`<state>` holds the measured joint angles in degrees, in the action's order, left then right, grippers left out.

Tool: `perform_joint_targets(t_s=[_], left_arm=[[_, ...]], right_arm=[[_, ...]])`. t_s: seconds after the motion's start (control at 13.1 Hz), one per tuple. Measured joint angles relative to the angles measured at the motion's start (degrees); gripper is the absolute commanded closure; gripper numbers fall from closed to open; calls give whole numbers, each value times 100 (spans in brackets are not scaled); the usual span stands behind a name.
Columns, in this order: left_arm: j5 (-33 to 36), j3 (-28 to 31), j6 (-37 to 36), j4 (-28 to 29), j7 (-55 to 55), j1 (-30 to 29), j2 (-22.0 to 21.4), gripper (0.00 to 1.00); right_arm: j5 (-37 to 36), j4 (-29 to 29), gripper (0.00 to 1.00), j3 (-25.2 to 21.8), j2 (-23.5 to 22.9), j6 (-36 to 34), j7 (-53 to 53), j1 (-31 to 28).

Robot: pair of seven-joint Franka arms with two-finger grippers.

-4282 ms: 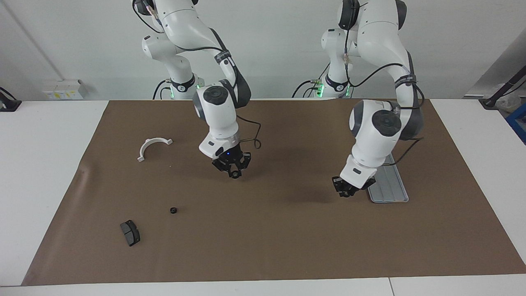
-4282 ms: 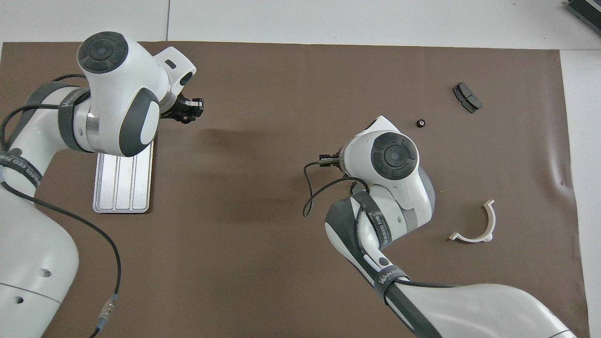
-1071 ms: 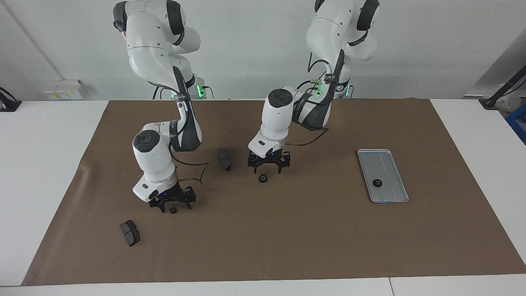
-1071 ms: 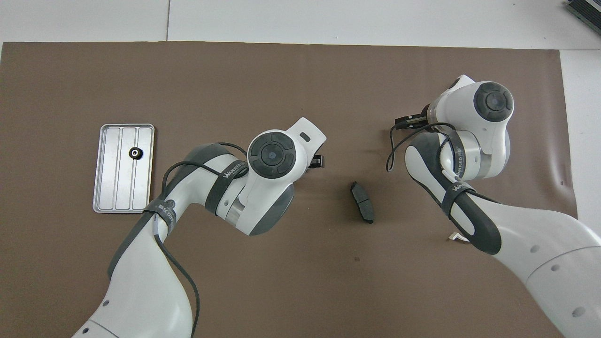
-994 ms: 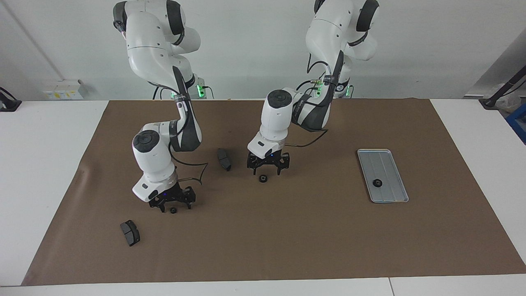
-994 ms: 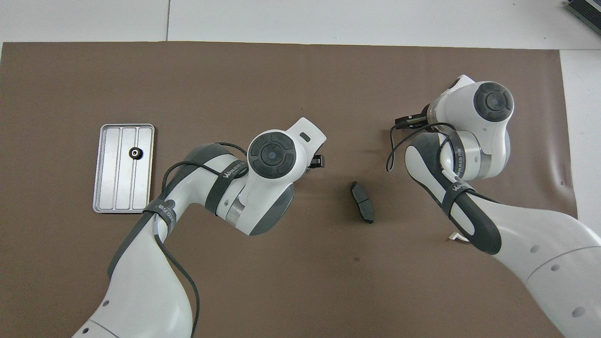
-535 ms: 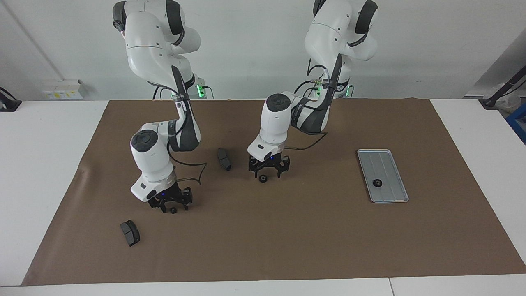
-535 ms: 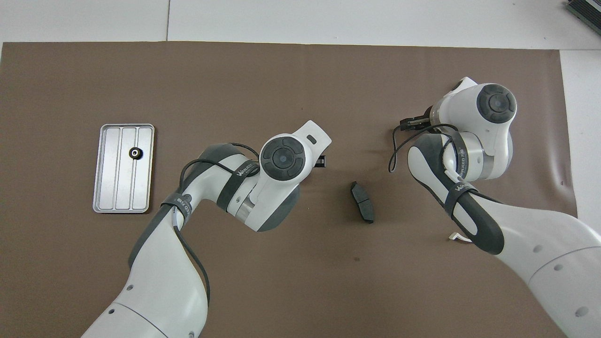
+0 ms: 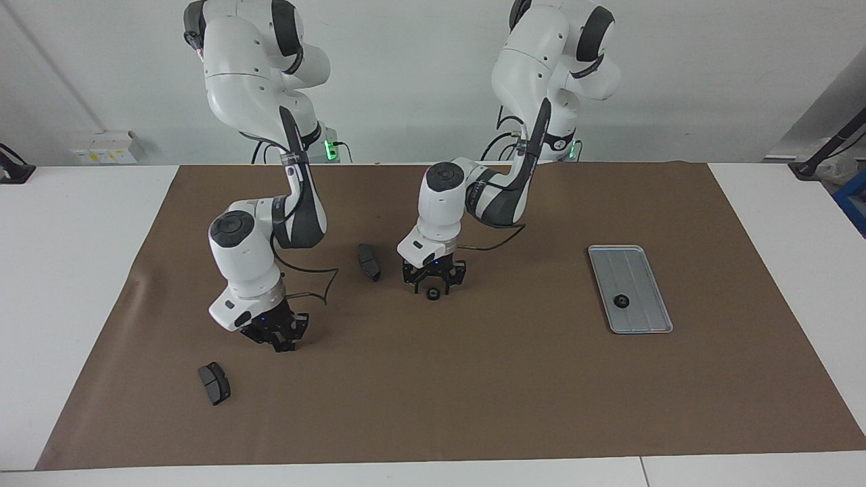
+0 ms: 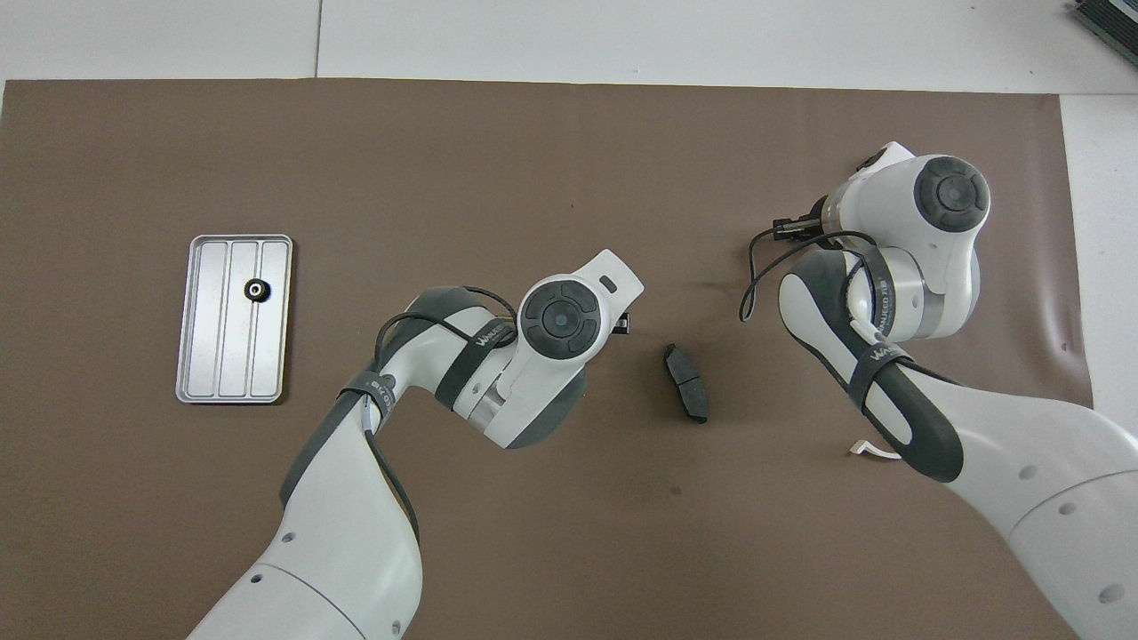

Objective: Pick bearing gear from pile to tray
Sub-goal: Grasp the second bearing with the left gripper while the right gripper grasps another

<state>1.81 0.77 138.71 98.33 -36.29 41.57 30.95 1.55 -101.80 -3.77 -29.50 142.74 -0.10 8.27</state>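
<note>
The left gripper [image 9: 433,289] stands low on the mat, its jaws part open around a black gear [image 9: 433,293]. The right gripper [image 9: 283,345] is down with fingertips drawn together, whether on a gear I cannot tell. Toward the left arm's end, another gear [image 9: 619,301] lies in the tray [image 9: 648,318].

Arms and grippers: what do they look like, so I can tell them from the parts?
Both arms are glossy white with dark grey joint caps and bands, black cables looped at the wrists. The left gripper and right gripper are black linkage types, each showing a small blue light.
</note>
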Motion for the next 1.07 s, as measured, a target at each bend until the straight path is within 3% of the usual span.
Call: perform_joint_targets(t_s=[0.69,1.07], left_arm=[[25,25,-6,-13,2,2,-31,87],[29,111,-381,-265,29,-122,-31,89]], right_arm=[[5,-1,100,39,293,-189,512,275],[6,-38,100,47,508,-411,1230,838]])
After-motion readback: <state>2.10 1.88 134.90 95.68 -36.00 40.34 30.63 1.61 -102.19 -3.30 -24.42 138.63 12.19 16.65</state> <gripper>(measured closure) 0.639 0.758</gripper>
